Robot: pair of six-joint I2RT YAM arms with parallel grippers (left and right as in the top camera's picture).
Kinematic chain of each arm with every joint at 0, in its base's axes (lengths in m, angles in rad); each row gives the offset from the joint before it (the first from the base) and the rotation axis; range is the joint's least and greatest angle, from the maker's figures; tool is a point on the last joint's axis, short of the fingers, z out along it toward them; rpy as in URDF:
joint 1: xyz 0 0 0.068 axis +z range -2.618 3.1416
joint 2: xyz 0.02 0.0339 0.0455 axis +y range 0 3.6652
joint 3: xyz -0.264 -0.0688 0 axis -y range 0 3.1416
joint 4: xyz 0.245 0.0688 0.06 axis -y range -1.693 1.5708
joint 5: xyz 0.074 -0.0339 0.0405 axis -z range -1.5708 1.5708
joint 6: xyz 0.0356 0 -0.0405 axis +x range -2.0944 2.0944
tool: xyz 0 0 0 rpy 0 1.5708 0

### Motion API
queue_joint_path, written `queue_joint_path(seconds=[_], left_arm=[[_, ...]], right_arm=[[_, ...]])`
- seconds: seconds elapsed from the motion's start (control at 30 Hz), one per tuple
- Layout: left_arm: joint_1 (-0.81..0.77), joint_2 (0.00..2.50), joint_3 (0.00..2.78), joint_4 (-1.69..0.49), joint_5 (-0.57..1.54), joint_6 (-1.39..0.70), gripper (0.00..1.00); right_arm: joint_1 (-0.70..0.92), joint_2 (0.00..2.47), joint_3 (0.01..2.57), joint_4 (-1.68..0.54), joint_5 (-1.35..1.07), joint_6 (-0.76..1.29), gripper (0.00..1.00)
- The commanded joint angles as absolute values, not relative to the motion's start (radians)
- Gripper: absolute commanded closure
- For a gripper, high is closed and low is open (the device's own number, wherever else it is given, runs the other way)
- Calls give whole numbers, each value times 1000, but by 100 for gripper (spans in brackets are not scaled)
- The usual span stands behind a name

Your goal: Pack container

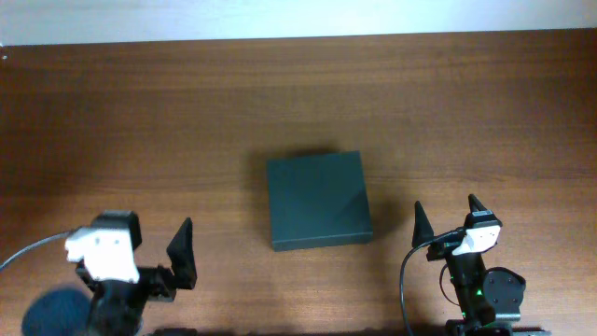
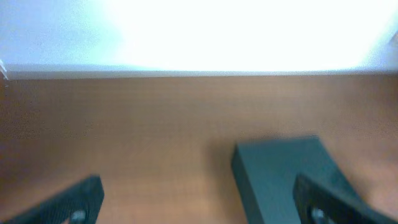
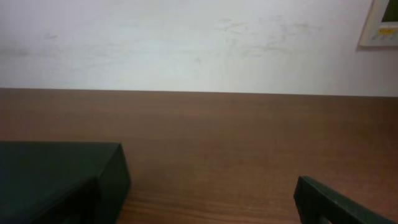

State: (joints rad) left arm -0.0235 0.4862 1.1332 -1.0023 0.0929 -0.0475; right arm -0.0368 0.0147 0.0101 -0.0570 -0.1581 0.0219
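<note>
Plainly, both arms are raised well above the near side of the table [image 1: 140, 112], the left higher than the right, fingers pointing toward the far side. The left gripper [image 2: 198, 186] and right gripper [image 1: 446, 207] stand spread wide, holding nothing. The container [image 1: 318, 202] lies mid-table between them, touching neither, its lid seemingly closed, though the left wrist view is blurred.
</note>
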Motion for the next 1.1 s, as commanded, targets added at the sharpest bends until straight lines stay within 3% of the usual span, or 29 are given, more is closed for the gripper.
queue_joint_path(seconds=[0.0,0.2,0.57,0.73,1.07], left_arm=[[15,350,991,-886,162,104,1],[16,160,642,-540,182,102,1],[16,40,304,143,187,103,1],[16,5,216,262,187,103,1],[16,5,130,247,148,104,1]], right_arm=[[-40,4,6,-64,-153,15,1],[-40,4,6,-64,-153,15,1],[-40,4,6,-64,-153,15,1],[-40,4,6,-64,-153,15,1],[-40,4,6,-64,-153,15,1]])
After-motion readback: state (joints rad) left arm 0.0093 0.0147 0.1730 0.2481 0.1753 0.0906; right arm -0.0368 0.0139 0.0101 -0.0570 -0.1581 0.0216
